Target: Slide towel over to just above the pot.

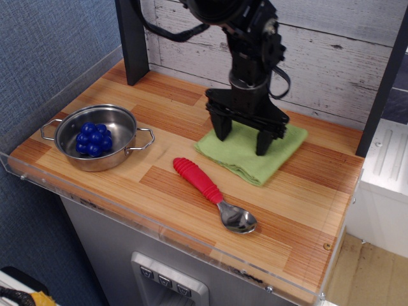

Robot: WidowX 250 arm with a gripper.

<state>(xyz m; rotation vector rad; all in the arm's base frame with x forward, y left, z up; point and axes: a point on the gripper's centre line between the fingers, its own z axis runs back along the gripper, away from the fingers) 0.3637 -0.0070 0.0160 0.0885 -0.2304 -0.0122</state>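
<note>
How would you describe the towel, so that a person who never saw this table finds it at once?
Look at the wooden table, toward its back right part, under the black gripper. There lies the towel, a flat, folded, light green cloth. It is the only soft thing; the spoon and the pot are hard.
</note>
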